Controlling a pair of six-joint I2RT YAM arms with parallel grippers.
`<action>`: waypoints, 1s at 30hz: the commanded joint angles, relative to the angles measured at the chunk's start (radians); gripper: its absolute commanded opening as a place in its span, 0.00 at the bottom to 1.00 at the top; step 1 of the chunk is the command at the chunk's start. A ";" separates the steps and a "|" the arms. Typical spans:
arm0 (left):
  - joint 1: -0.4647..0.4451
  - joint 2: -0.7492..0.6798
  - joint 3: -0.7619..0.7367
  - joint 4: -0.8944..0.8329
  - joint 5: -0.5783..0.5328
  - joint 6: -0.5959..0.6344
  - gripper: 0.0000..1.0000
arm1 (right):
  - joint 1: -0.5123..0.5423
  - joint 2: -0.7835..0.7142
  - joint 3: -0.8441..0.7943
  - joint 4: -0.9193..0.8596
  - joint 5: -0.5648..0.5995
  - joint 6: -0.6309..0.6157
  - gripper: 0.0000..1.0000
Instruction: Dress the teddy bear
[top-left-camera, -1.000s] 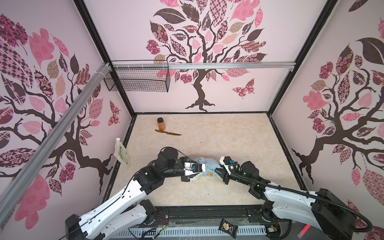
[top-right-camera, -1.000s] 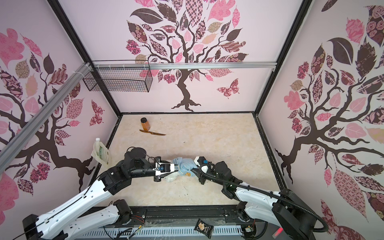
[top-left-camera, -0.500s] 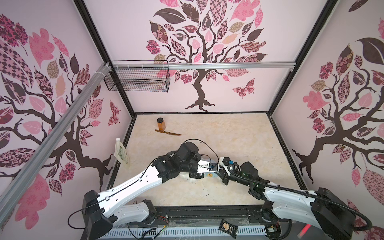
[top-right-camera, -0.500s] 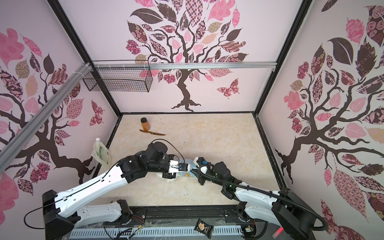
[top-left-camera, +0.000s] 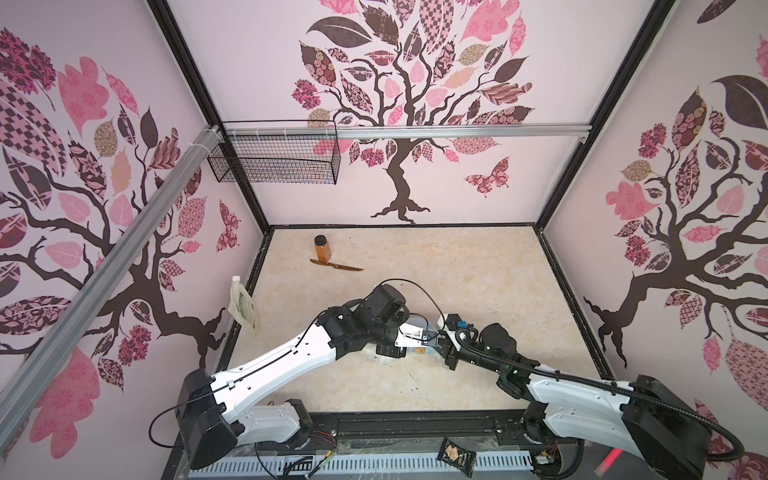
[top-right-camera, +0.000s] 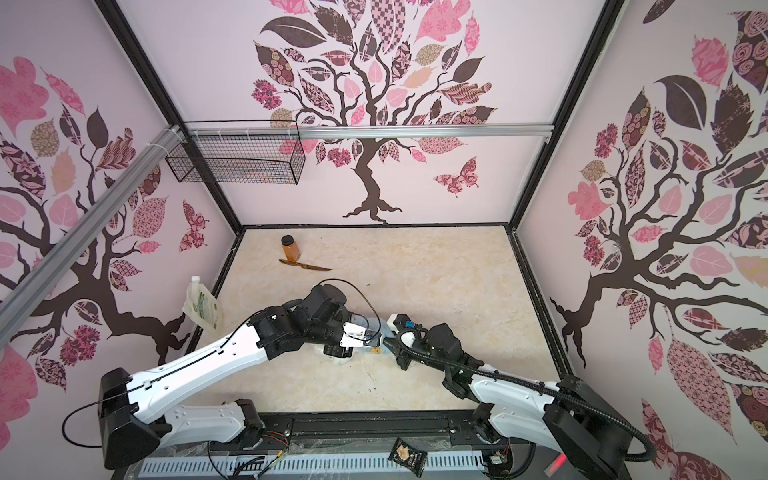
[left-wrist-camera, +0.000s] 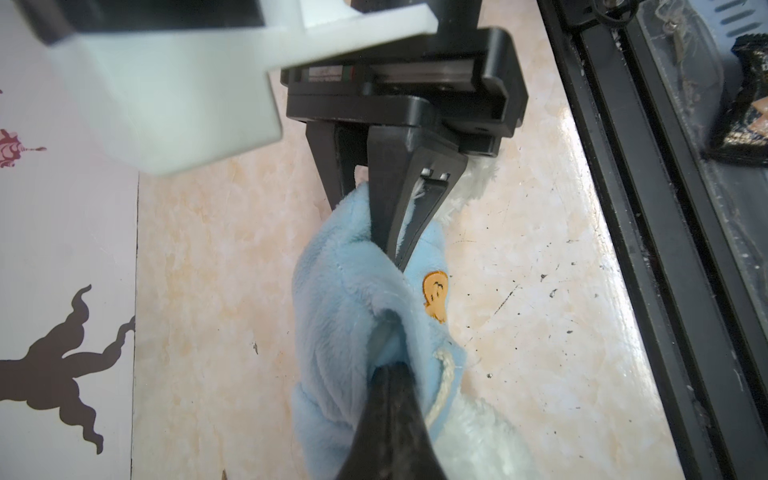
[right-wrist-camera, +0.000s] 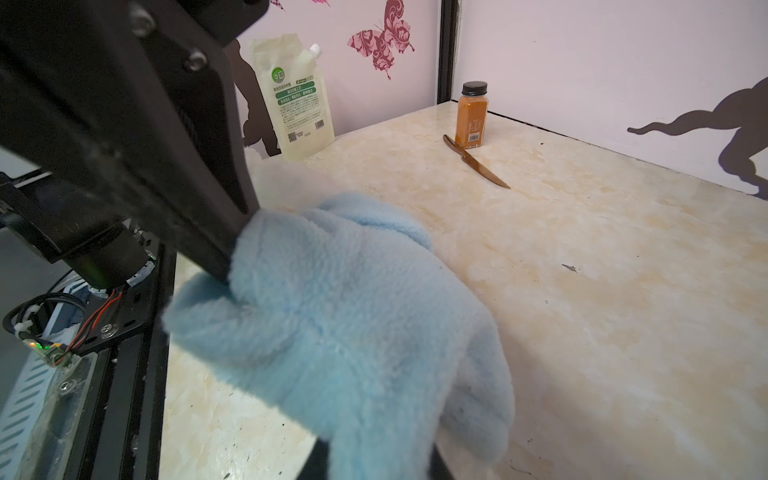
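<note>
- 2 end effectors meet low over the near middle of the tabletop (top-left-camera: 457, 270), both on the light blue shirt (left-wrist-camera: 345, 299).
- The left end effector (left-wrist-camera: 401, 257) has its fingers pressed together, at the shirt's opening just beside the white drawstring.
- The right end effector (left-wrist-camera: 388, 374) comes in from the opposite side and looks clamped on the fleece next to the orange bear-face patch. Its tips are buried in the pile, so that grip is my reading.
- Why 2 grips? Holding opposite edges probably stretches the fabric and keeps an opening wide enough to draw over a plush body.
- The teddy bear (left-wrist-camera: 480, 183) lies on the tabletop right under the shirt, with white fur peeking out past the left fingers.
- In both top views the left arm hides almost all of the bear, and its head and limbs are out of sight. I cannot tell how much of it is already inside the shirt.
- The spice jar (top-left-camera: 322, 247) and knife (top-left-camera: 336, 266) sit far left, and the pouch (top-left-camera: 242, 305) leans on the left wall, all well apart from the work.
</note>
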 joint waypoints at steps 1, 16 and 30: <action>-0.005 0.015 0.038 0.029 -0.012 0.018 0.00 | 0.006 -0.012 0.026 0.047 -0.007 0.011 0.06; -0.006 0.048 0.022 0.115 -0.005 0.011 0.19 | 0.007 -0.010 0.027 0.052 -0.014 0.019 0.06; -0.004 0.128 -0.044 0.157 0.049 -0.017 0.31 | 0.008 -0.062 0.043 0.165 -0.047 0.158 0.05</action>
